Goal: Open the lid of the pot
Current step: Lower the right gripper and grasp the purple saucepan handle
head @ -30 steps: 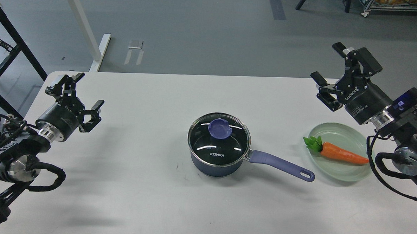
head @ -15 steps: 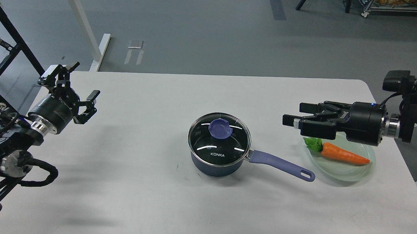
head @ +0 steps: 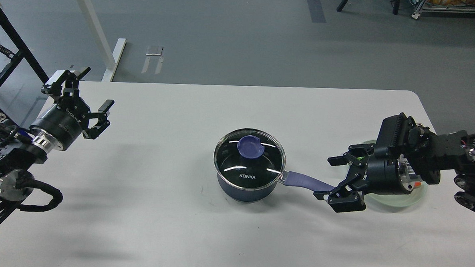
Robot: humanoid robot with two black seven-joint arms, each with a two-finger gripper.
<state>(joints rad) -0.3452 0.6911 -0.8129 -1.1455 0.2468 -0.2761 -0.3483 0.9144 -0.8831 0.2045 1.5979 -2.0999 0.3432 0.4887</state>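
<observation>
1. The right gripper point(head: 331, 178) is holding its fingers spread wide, one finger point(head: 337, 160) lying on the far side of the pot handle and the other point(head: 327, 195) on the near side of it; neither is clearly touching the handle.
2. The purple handle point(head: 303, 180) is running from between those fingers leftward to the dark blue pot point(head: 246, 187), which is sitting on the white table point(head: 206, 108).
3. The glass lid point(head: 249, 159) is resting closed on the pot's rim, its purple knob point(head: 250, 146) standing left of the right fingers and well apart from them.
4. Behind the right gripper's body, a pale green plate point(head: 395, 199) is showing only in part; what lies on it is mostly hidden.
5. The left gripper point(head: 93, 91) is hovering with its fingers spread and nothing between them, over the table's left edge, far left of the pot.
</observation>
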